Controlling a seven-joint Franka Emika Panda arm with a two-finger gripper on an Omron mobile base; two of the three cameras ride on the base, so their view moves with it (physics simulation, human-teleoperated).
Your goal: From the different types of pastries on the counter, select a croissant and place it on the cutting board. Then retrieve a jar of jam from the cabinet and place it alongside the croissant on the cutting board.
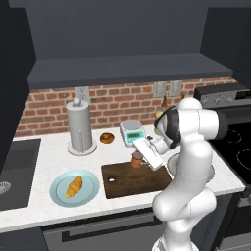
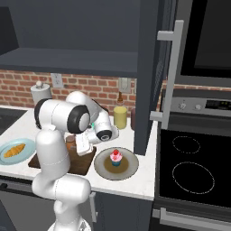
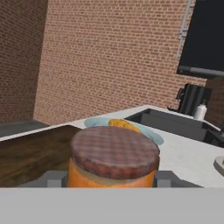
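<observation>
Hand view: one jam jar (image 3: 114, 158) on the one cutting board (image 3: 33, 151) (between spread fingers (image 3: 54, 179))

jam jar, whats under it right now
The jam jar stands on the dark cutting board, at the far edge. The pincer flanks its sides, and the jar's own body hides its base.
</observation>
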